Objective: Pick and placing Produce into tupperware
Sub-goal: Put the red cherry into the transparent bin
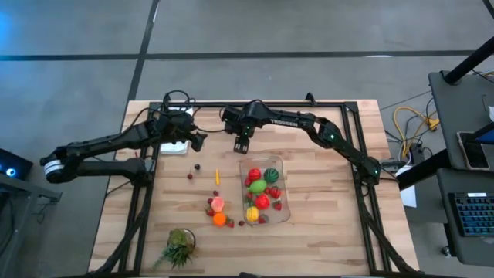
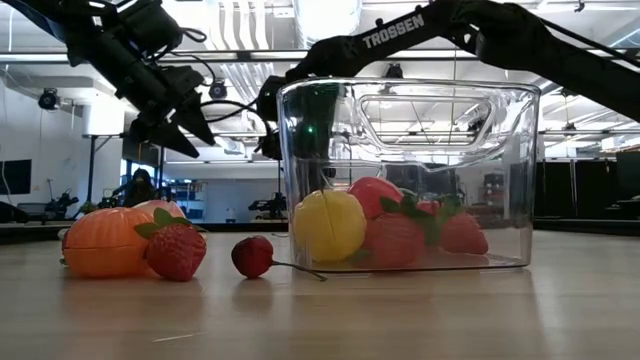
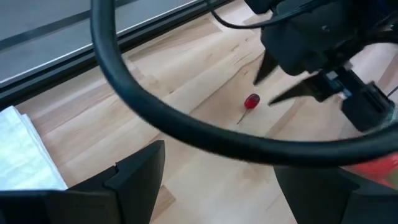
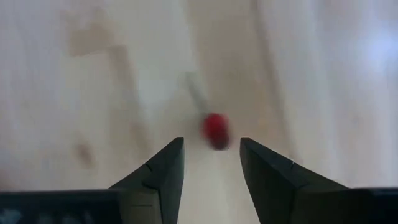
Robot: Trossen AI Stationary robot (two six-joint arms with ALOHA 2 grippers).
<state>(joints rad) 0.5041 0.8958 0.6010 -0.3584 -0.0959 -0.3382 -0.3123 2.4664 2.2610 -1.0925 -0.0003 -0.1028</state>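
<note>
Red and small, with a thin stem, the cherry [image 4: 216, 130] lies on the bare wood just ahead of my right gripper [image 4: 211, 168]. Its fingers are spread apart with nothing between them, and the cherry sits almost in line with the gap. The clear container [image 1: 287, 210] lies just past this spot toward the near edge of the table. It already holds a heap of red, green and yellow fruit [image 1: 261, 189].

I judge the step in hand to be picking up this cherry. To do it well I should come straight down with the fruit centred, close on the round body rather than the stem, and squeeze gently. A piece this small and smooth may roll or pop out sideways.

More produce waits beside the container: an orange [image 1: 220, 219], a pink piece [image 1: 218, 204] and a few strawberries.

My left gripper [image 3: 217, 186] hangs near the far edge of the table, close to the white paper [image 1: 176, 147]. Its fingers are wide and empty, and it is near enough that I should mind the gap between the arms. A leafy tuft [image 1: 179, 247] lies well apart, at the near edge.
</note>
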